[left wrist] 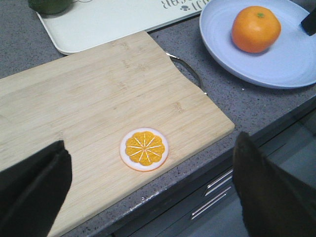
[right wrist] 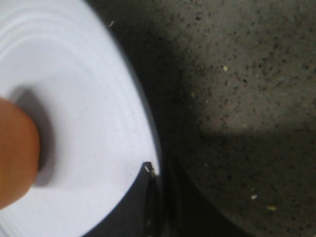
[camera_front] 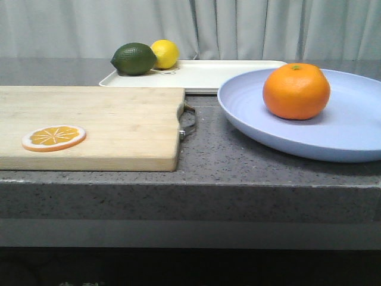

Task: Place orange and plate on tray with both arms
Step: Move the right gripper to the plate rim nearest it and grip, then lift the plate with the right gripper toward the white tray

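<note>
On the right side of the counter (camera_front: 238, 161) lay the plate (camera_front: 351, 128), flat and level, its rim just beside the near edge of the tray (camera_front: 226, 74). Inside the plate sat the orange (camera_front: 296, 90), upright, its green stem dimple pointing straight up; being round, it had no long axis to speak of. The tray lay behind, toward the curtain, with its long side running left to right across the front view. At the tray's left end rested a dark green lime (camera_front: 134, 58) and a yellow lemon (camera_front: 165, 53), touching each other.

Left of the plate was a wooden cutting board (camera_front: 107, 122), its long axis also running left to right, its metal handle (camera_front: 189, 122) facing the plate. An orange slice (camera_front: 54, 137) lay flat on the board near the middle of its front edge.

From the left wrist view, the left tool (left wrist: 148, 192) hung above the board with its two dark fingers (left wrist: 34, 185) spread wide apart, the slice between them and below, nothing held.

From the right wrist view, the right tool (right wrist: 148, 197) was at the plate's rim: one dark finger (right wrist: 138, 195) lay on the plate's upper surface at the edge. It pinched the rim.
</note>
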Robot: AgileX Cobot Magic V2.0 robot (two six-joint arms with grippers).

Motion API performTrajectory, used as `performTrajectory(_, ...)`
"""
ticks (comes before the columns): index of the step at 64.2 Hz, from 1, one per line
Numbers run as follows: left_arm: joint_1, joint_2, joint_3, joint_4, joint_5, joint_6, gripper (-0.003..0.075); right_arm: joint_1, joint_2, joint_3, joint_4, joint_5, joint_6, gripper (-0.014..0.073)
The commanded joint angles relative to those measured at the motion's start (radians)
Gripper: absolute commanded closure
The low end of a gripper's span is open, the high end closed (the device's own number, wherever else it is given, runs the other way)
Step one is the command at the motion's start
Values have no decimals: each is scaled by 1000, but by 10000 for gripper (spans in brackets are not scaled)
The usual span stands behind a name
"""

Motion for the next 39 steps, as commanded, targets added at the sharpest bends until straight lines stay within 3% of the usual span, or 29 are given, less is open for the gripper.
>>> performTrajectory(1,1,0,-25,-22,-76,1,80,-5,-27,-32,41,-15,19,666)
performTrajectory(22,1,0,-25,-22,-76,1,80,-5,-27,-32,109,-35,41,652)
performTrajectory(39,1,0,-25,-22,-76,1,80,0,-27,-35,332,-28,47,652)
